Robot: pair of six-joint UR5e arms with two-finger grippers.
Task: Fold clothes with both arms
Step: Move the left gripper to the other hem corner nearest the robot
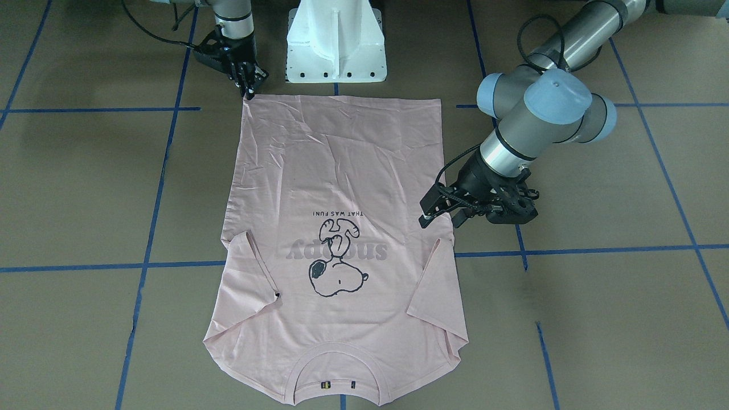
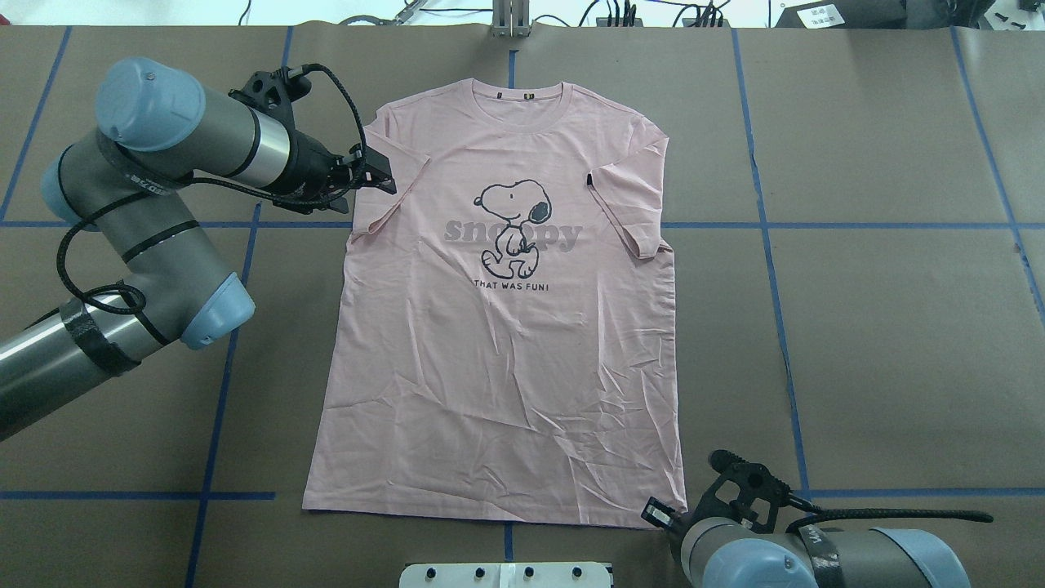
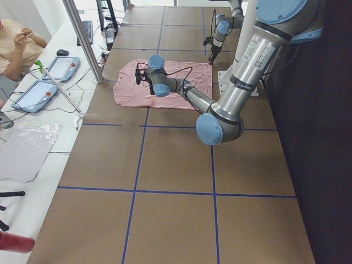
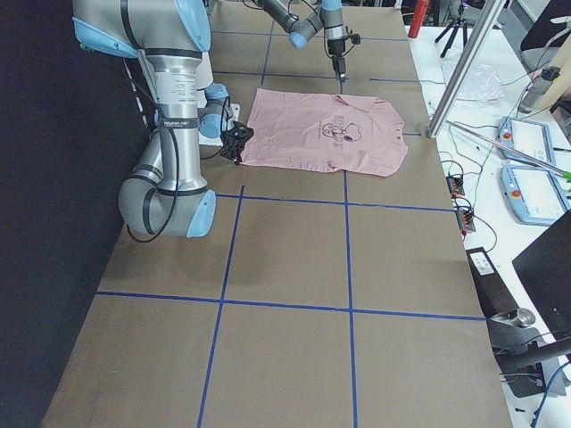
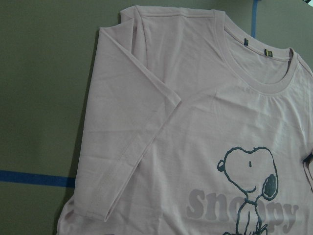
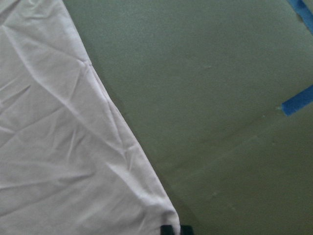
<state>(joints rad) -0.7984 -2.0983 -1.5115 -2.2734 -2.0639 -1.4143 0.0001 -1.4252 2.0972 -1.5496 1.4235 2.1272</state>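
Where T-shirt (image 1: 342,171) reads "snoopy", "THAT WAS FUN!", left fingers (image 1: 428,208) apart near sleeve (image 1: 438,285); right fingers (image 1: 249,85) closing at hem corner (image 1: 250,102).

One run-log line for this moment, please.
light pink fabric T-shirt flat, print up; left gripper open by sleeve; right gripper at hem corner

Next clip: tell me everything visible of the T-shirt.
The T-shirt is light pink, wrinkled thin fabric, lying flat, print up, collar away from the robot. Black cartoon dog over grey "snoopy" lettering. Both sleeves are folded in over the front. The right gripper is at one hem corner; the left gripper hangs open beside a sleeve.
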